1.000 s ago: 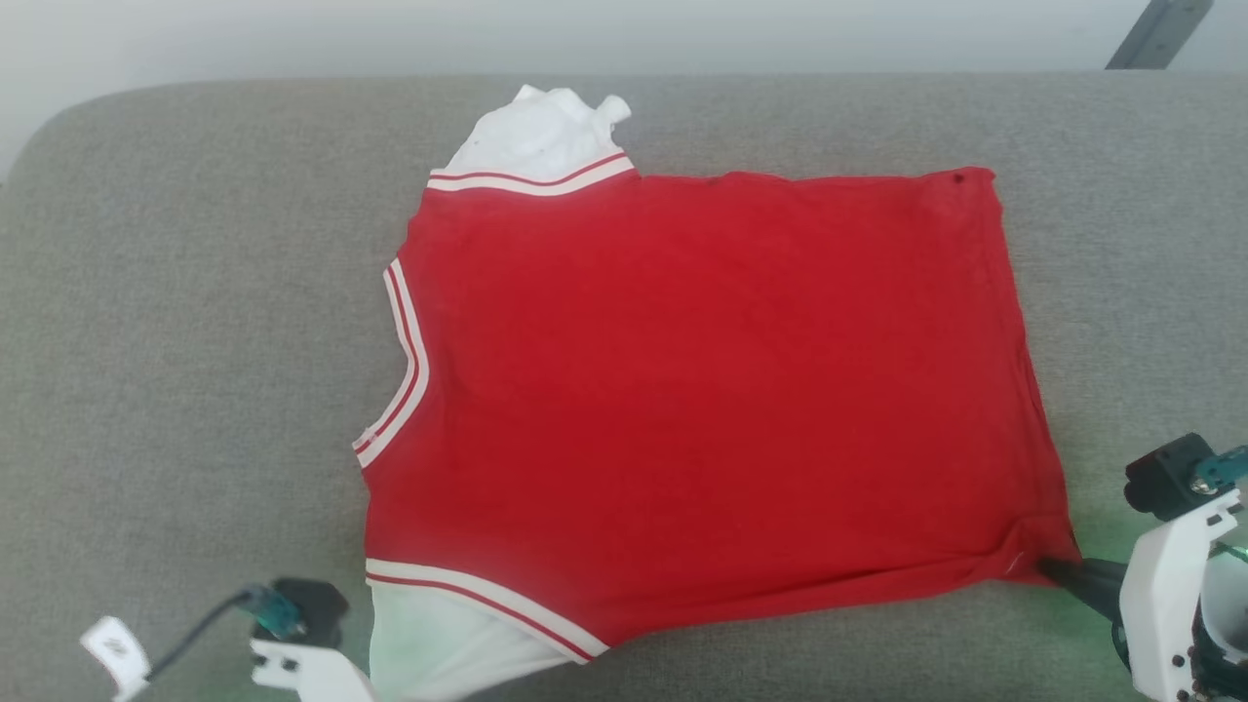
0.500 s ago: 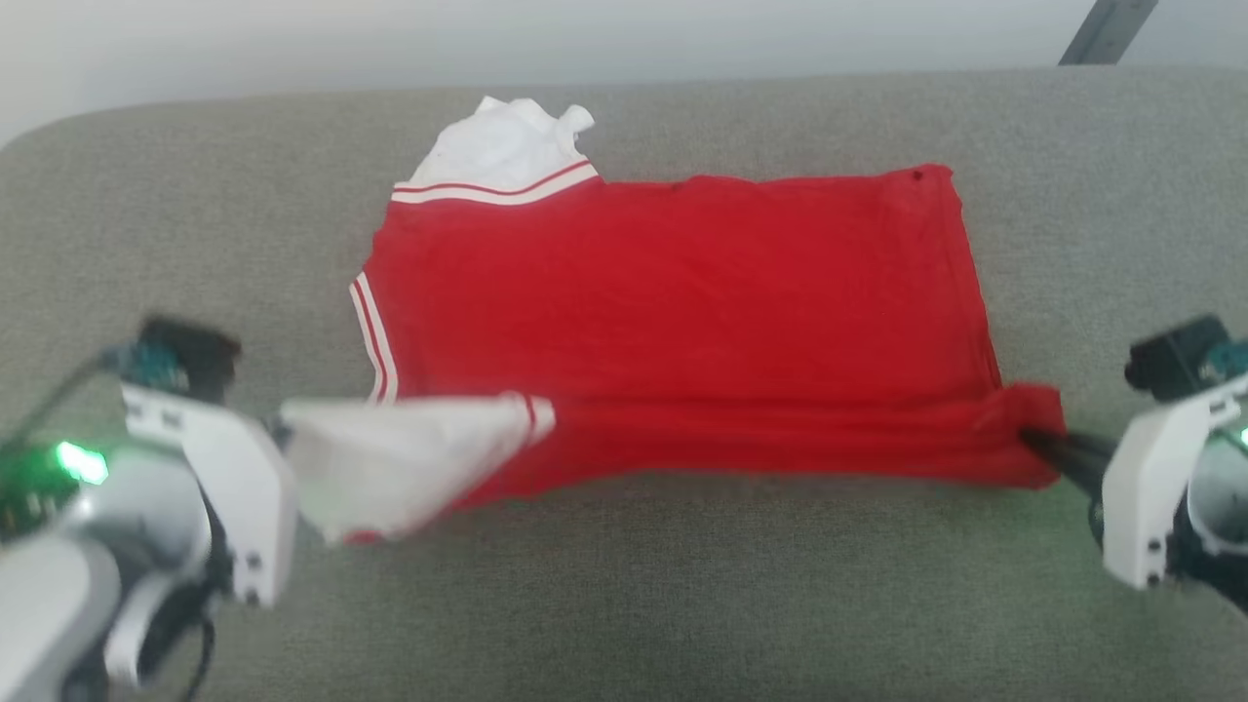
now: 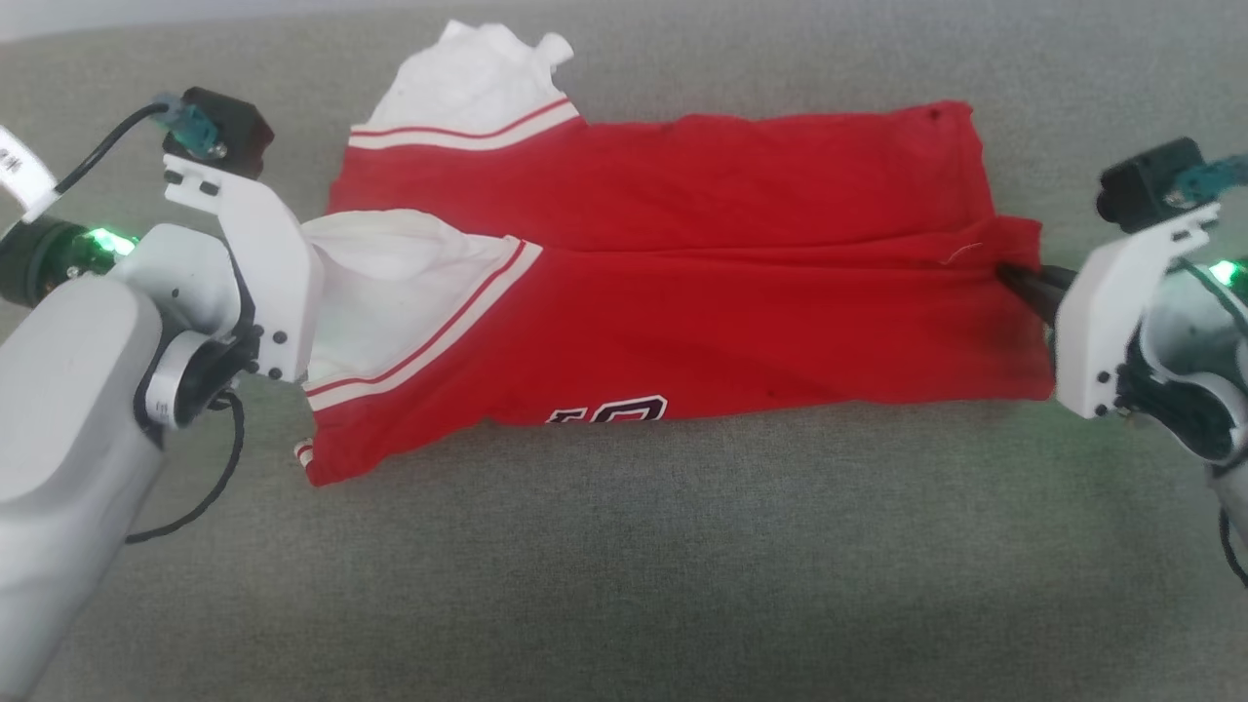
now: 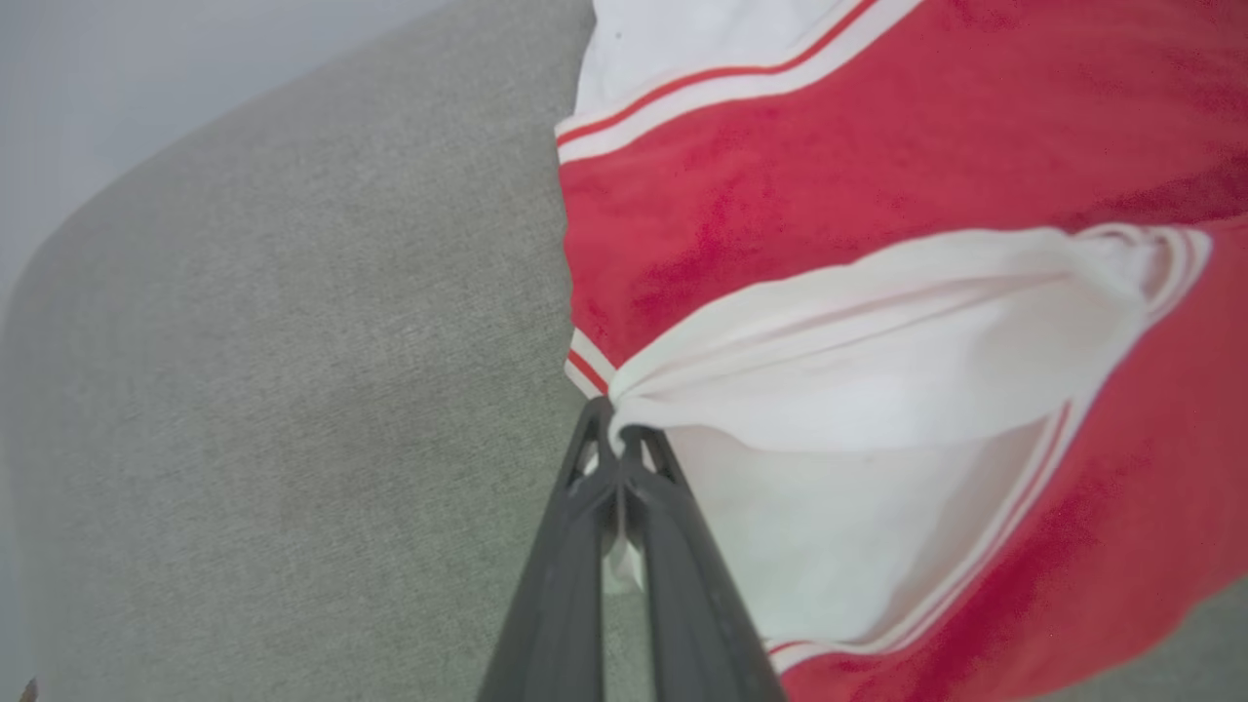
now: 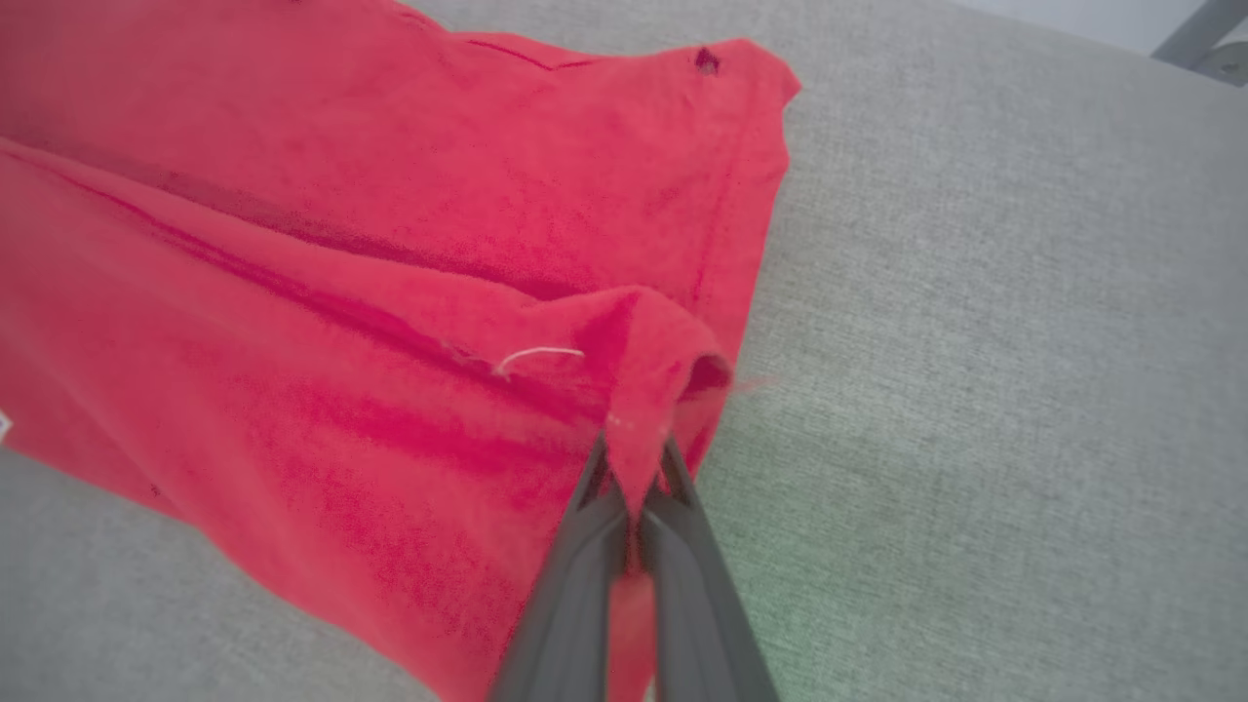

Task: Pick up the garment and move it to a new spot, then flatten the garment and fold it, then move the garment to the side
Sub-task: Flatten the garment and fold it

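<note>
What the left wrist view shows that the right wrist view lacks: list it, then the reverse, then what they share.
Left wrist view, not the right: the left tool shut on the white sleeve of the garment, with striped trim above it. Right wrist view, not the left: the right tool shut on a red hem corner, a loose white thread, a small dark spot near the far corner, and a grey metal bar at the top edge. Both: the garment's red cloth lying on the grey fabric surface.
</note>
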